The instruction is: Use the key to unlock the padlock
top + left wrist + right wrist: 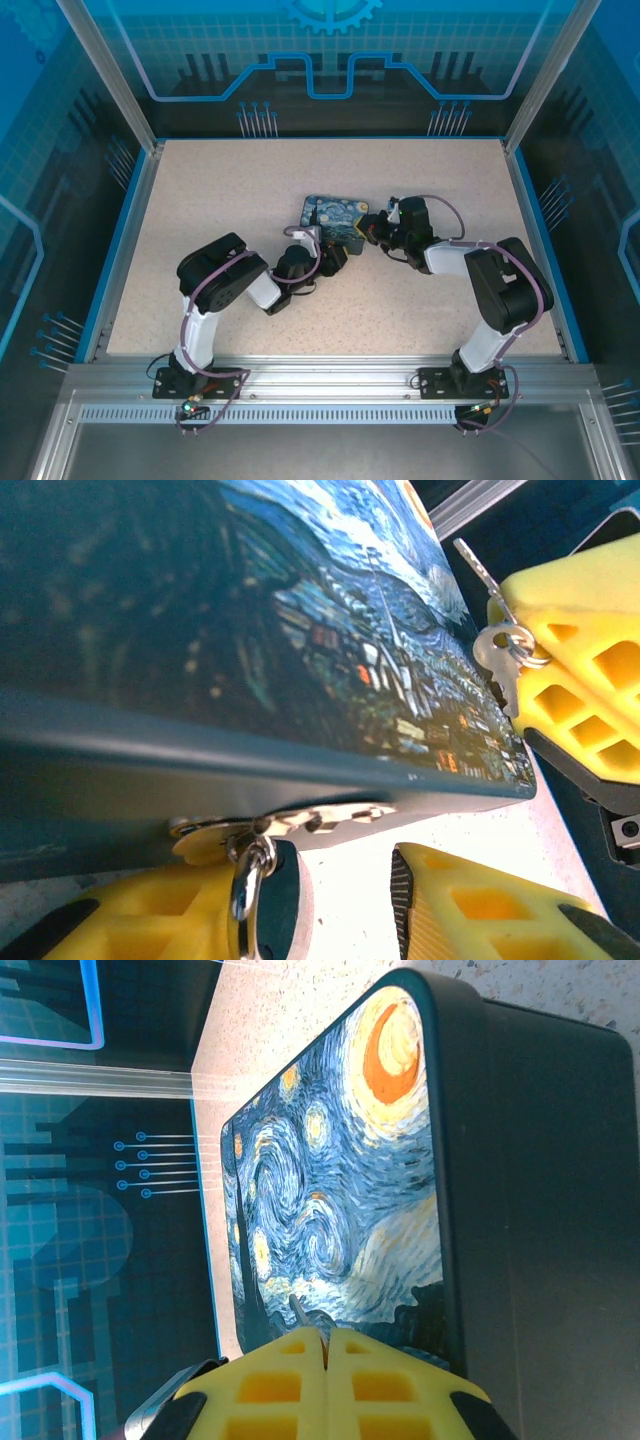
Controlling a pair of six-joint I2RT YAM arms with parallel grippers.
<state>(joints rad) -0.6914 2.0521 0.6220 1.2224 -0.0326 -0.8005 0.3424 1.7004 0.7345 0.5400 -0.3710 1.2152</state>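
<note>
Yellow pads of the right pincer (325, 1342) pressed flat together with no gap, clamped on the key (297, 1310); thin grey blade poking out just past the fingertips. Hanging off the gripped end, a small key ring (512, 642) with a second key (503, 685) dangling beside the pads. Directly ahead of that pincer, the painted lid of the blue box (330, 1160), swirling night-sky picture uppermost. Blade tip over the lid's near edge, contact with it not clear.

Left pincer (330, 885) part-way open at the box's front wall, across the lid from the right one. Between its pads, the padlock (287, 910), shackle looped through a shiny metal hasp (300, 825) just above. Lock body close against one pad, bare counter (350, 870) showing before the other, so flanked rather than squeezed. Keyhole out of sight.

Judged progress: early to middle. Done: key in hand, lock framed by the other pincer. Left: carrying the blade round from the lid to the lock, lining up with the keyhole, pushing in, turning, freeing the shackle.
</note>
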